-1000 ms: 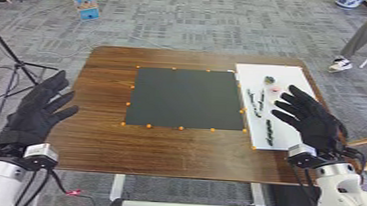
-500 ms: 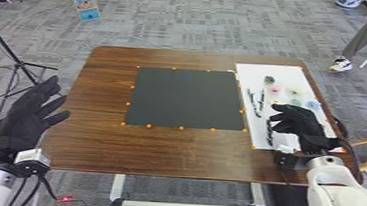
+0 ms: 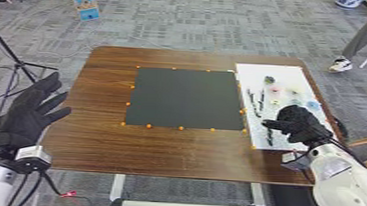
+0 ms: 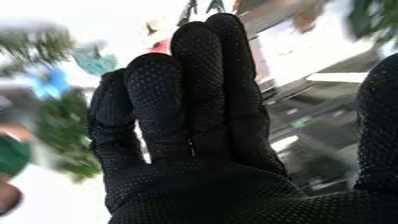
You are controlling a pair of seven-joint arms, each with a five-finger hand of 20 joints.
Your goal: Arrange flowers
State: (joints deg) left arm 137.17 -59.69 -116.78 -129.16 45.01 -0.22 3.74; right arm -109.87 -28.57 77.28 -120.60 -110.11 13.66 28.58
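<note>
right hand (image 3: 298, 121) is empty with its fingers loose over the white sheet (image 3: 252, 73) where the pink flower (image 3: 275, 89), blue flower (image 3: 313, 105) and dark stems (image 3: 261, 100) lie, so imo come down slow, thumb to one side, and pinch one stem softly without dragging its neighbours

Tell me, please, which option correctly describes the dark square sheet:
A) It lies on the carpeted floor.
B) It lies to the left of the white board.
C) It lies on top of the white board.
B: the dark sheet lies left of the white board on the table.
</note>
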